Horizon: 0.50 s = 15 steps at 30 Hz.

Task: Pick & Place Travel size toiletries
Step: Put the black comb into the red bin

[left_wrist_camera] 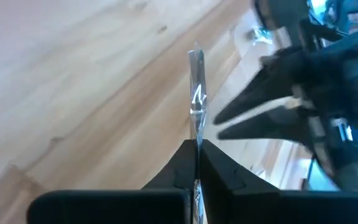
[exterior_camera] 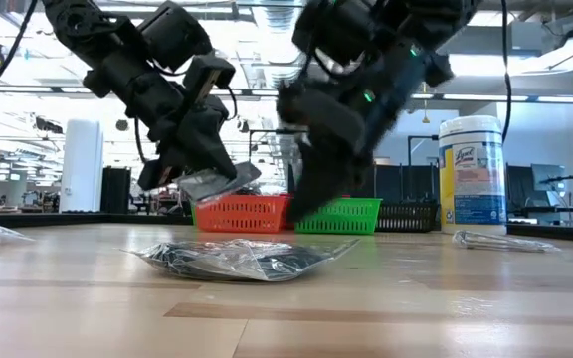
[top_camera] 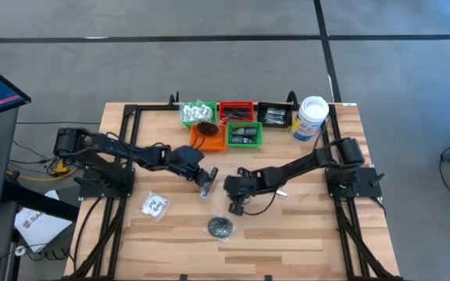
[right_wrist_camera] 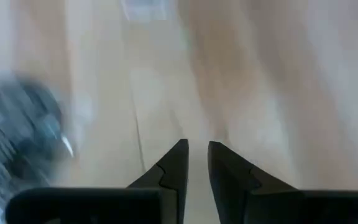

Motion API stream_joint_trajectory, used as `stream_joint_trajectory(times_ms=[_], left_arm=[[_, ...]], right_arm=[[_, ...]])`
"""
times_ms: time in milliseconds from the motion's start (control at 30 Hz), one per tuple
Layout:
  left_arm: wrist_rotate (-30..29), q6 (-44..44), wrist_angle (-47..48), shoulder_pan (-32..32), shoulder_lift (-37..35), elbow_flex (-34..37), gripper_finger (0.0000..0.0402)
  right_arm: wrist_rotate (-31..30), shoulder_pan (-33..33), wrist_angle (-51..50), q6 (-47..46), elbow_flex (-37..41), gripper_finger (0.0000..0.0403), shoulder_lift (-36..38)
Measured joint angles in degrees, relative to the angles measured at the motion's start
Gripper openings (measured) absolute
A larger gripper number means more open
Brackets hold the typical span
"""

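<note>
With trays (top_camera: 226, 121) part-filled, left pincer (top_camera: 207, 181) clamped on silvery sachet (left_wrist_camera: 197, 102) mid-tabletop (top_camera: 303, 234); right pincer (right_wrist_camera: 196, 163) slightly parted, empty; clear packet (top_camera: 155, 204), black bundle (top_camera: 220, 227) left.

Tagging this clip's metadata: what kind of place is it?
Probably a robotics lab or open workshop. A wooden bench carries two arms on black frames, sorting trays stand at its far edge, and the low view shows a large hall with ceiling strip lights behind.

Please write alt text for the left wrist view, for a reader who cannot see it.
The left gripper is shut on a thin silvery sachet, seen edge-on and held above the wooden table. Beside it, the right gripper points toward the sachet with its dark fingers slightly apart.
</note>
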<state>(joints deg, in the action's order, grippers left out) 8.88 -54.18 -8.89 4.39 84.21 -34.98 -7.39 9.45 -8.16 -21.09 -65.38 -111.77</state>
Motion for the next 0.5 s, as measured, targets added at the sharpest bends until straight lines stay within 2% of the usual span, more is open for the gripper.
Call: stream_joint_trajectory(times_ms=[367,500], left_arm=[[0.1,2.1,0.5,3.9,-3.5,-0.5,0.0001],[2.1,4.8,0.9,5.9,-3.5,-2.7,0.0001]], right_arm=[[-3.2,-5.9,-5.7,5.6,-0.1,0.0055,15.3],[-3.2,-8.2,-6.8,6.3,-0.1,0.0055,21.0]])
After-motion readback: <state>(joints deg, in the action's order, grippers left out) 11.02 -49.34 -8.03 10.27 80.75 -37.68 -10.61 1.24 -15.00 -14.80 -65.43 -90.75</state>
